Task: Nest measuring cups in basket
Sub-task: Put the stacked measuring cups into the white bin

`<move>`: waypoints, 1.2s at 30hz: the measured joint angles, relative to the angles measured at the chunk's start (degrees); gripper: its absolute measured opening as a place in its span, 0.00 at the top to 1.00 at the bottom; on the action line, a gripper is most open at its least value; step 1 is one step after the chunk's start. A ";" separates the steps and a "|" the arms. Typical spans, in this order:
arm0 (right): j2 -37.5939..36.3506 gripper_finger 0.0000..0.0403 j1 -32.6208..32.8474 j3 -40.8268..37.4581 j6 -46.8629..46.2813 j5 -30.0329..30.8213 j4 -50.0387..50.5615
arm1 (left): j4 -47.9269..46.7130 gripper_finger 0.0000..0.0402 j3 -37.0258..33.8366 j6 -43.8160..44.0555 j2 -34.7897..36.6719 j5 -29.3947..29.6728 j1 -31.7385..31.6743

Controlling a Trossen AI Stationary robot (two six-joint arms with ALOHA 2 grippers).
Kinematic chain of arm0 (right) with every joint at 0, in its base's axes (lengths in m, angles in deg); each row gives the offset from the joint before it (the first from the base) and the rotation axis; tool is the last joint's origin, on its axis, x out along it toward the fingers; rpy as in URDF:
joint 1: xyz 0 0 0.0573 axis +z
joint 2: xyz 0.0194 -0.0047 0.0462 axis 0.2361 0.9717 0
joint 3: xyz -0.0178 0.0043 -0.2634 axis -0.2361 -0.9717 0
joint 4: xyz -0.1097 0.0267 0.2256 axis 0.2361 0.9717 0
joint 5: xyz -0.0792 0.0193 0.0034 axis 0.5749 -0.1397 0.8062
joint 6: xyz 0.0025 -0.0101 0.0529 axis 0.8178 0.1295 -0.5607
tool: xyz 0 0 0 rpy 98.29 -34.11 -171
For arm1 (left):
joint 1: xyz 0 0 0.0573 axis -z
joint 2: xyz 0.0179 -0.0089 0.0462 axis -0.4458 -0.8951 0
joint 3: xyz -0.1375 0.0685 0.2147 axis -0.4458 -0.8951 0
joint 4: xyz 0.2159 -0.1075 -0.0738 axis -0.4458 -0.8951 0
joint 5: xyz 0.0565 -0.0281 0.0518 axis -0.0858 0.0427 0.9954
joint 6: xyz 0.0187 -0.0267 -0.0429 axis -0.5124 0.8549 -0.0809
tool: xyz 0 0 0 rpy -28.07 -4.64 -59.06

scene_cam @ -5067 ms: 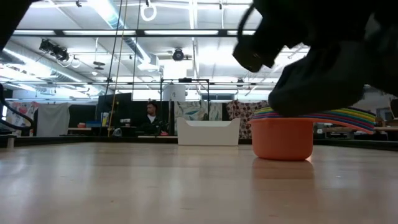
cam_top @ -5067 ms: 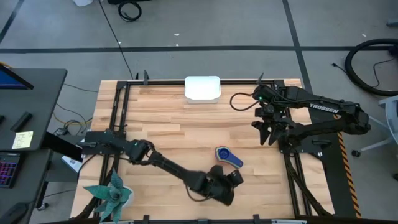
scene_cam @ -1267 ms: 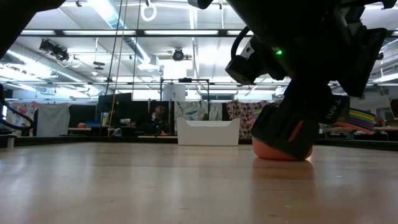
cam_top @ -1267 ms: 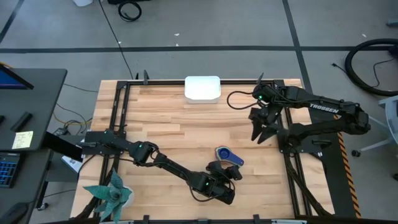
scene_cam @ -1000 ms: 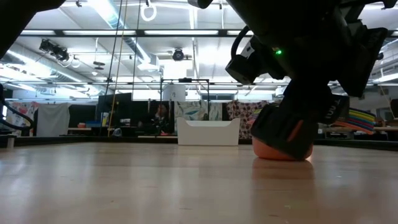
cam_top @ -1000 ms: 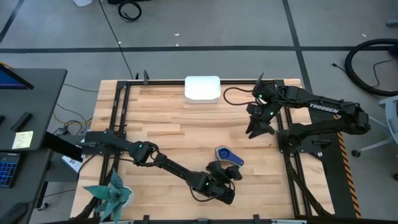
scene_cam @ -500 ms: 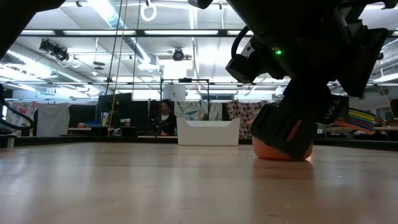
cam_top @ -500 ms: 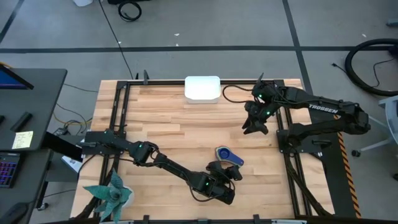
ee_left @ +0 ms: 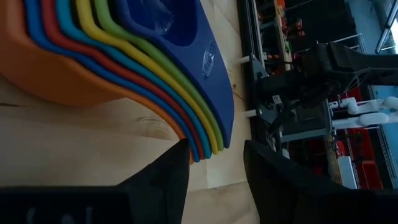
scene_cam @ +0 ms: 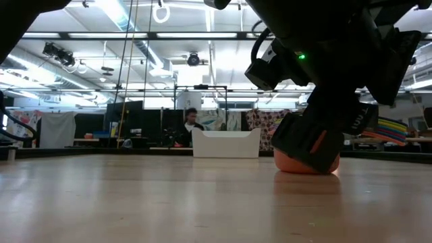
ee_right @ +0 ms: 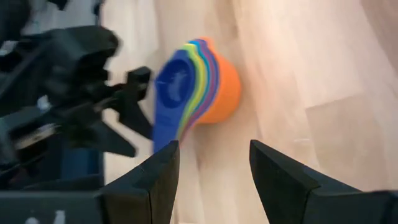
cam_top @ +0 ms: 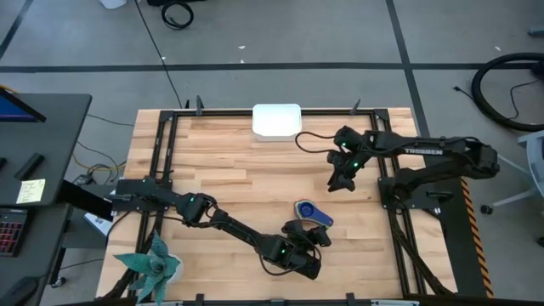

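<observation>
Measuring cups (cam_top: 311, 213): nested stack, near centre-right of table (cam_top: 221, 170).
Basket (cam_top: 276, 121): far edge.
Left gripper (cam_top: 316, 239): fingers apart, just beside cup handles.
Right gripper (cam_top: 338, 184): open, hovering right of centre.

Robotics lab/workshop: open ceiling w/ ducts (scene_cam: 145, 50), strip lights, concrete floor (cam_top: 280, 34), cables, rigs.

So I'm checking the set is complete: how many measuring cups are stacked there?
7 colour layers show in the measuring cups: orange outermost, then blue, red, light blue, yellow, green, dark blue innermost; edges blur, so some may be hidden.

Wait
</observation>
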 joint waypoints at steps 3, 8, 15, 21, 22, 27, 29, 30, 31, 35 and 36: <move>2.14 0.51 0.00 -1.12 -0.08 1.72 -1.42 | 0.00 0.61 0.00 0.02 0.00 0.01 0.00; 7.52 0.51 0.16 -2.96 -4.36 -0.45 -4.25 | -0.02 0.61 0.00 0.02 0.00 0.00 0.00; 16.17 0.51 2.46 -3.28 -4.73 -1.34 -8.67 | -0.17 0.61 0.00 0.22 0.02 -0.02 -0.15; 22.11 0.51 6.08 -3.28 -5.76 -6.39 -12.93 | -0.17 0.61 0.00 0.37 0.02 -0.58 -0.68; 22.85 0.51 6.80 -3.28 -6.15 -7.28 -13.76 | -0.15 0.61 0.00 0.37 0.04 -0.81 -0.78; 25.20 0.51 9.99 -3.28 -8.84 -9.56 -17.40 | -0.32 0.61 0.00 0.17 0.07 -2.99 -1.32; 25.31 0.51 11.28 -3.28 -9.08 -10.10 -18.42 | -0.49 0.61 0.01 0.14 0.07 -3.59 -1.47; 25.31 0.51 11.96 -3.28 -9.13 -10.12 -19.16 | -0.56 0.61 0.02 0.11 0.07 -3.69 -1.56; 25.31 0.51 12.68 -3.28 -9.70 -10.17 -19.79 | -0.68 0.61 0.01 0.11 0.07 -3.78 -1.58; 25.29 0.51 15.37 -3.28 -12.97 -10.71 -22.37 | -0.81 0.61 0.02 0.00 0.07 -3.80 -1.86; 25.29 0.51 16.00 -3.28 -13.12 -10.74 -23.19 | -0.87 0.61 0.02 0.00 0.07 -3.74 -1.95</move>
